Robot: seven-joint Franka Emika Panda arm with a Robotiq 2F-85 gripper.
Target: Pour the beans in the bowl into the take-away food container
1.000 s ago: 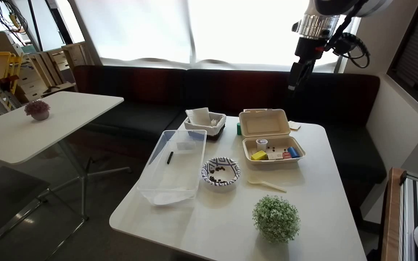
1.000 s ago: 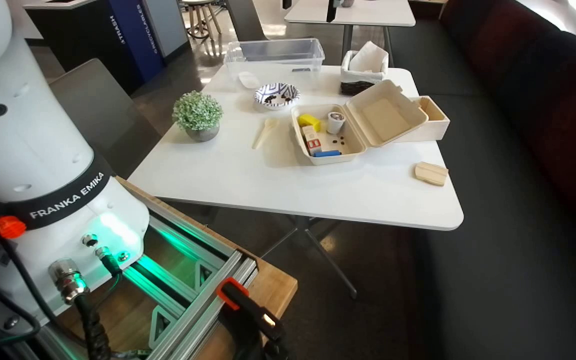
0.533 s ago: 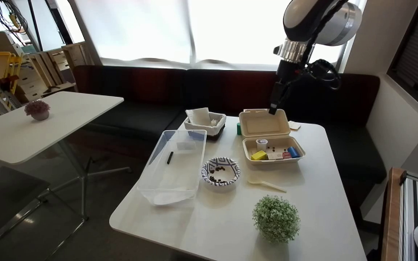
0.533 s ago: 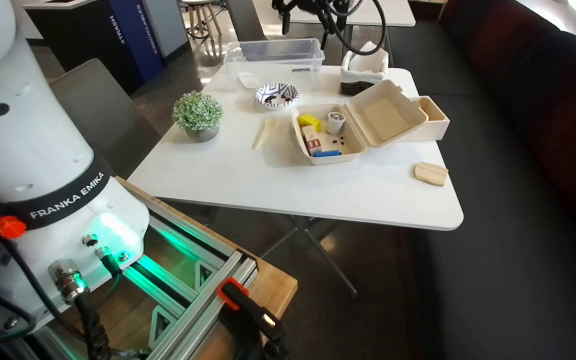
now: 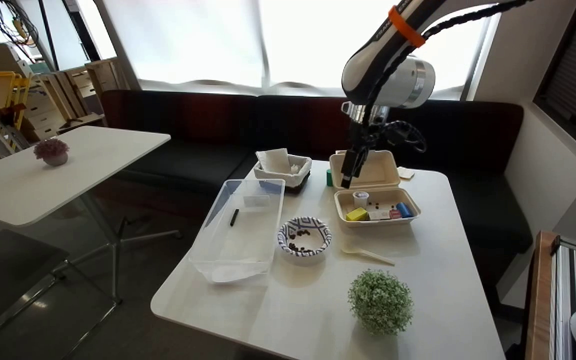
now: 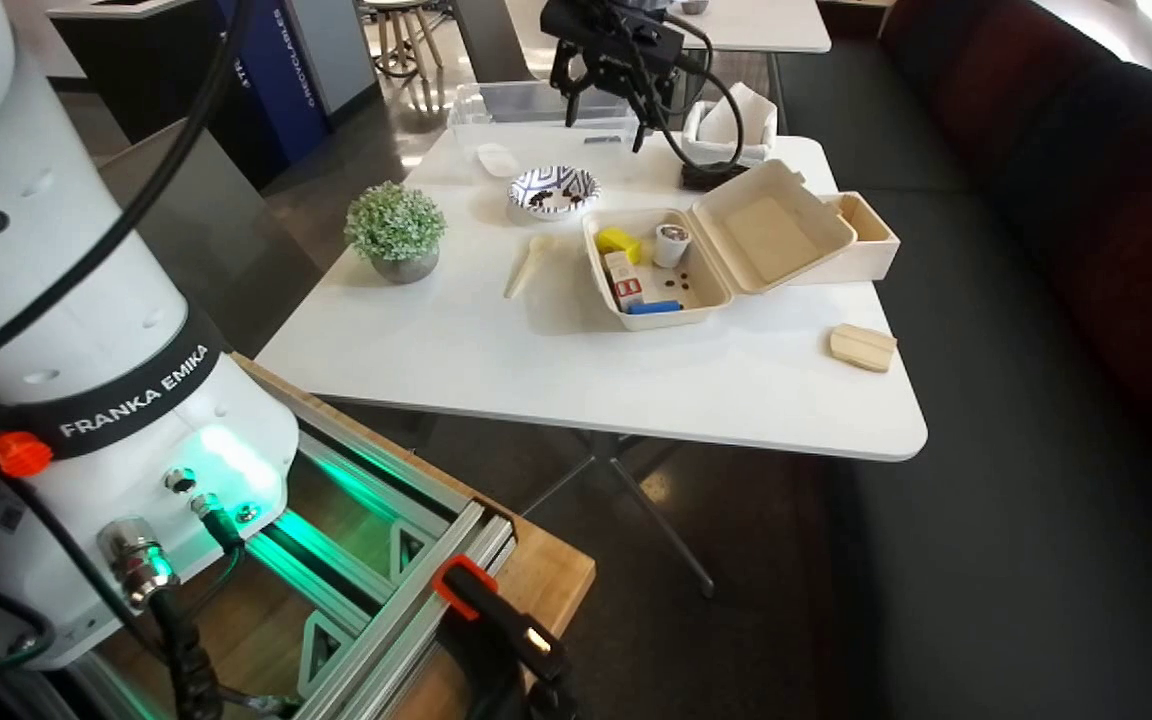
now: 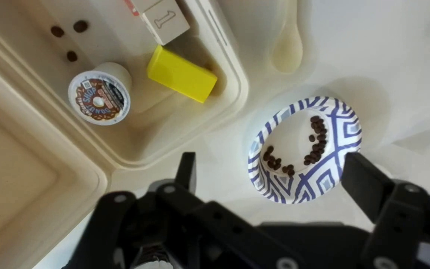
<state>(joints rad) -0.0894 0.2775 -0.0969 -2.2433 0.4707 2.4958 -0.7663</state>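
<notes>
In both exterior views the gripper (image 6: 604, 134) has come down over the last second, while the things on the table (image 5: 433, 300) lie as they did. That reads as the approach: the blue-patterned paper bowl (image 7: 323, 183) is untouched, and neither grasp nor pour has begun.

In the wrist view the 2 black fingers (image 7: 368, 183) stand wide apart along the bottom of the frame, with nothing held. The bowl shows between them, but the exterior views put the tips above it and apart from it. The next move probably calls for dropping to the rim; squeezed hard, a paper wall could buckle.

The bowl sits upright right of centre in the wrist view, its dark brown beans (image 7: 315, 155) strung along the lower and right edge of its floor. Upper left, just beside it, the tan clamshell container (image 7: 242, 87) stands open. Inside are a coffee pod (image 7: 99, 99), a yellow block (image 7: 181, 74), a white block (image 7: 166, 22) marked 1 and 3 loose beans (image 7: 80, 26); an exterior view adds a blue cylinder (image 5: 404, 210). To the left of the bowl there, a clear plastic bin (image 5: 233, 245) appears to hold a black marker (image 5: 234, 217).
</notes>
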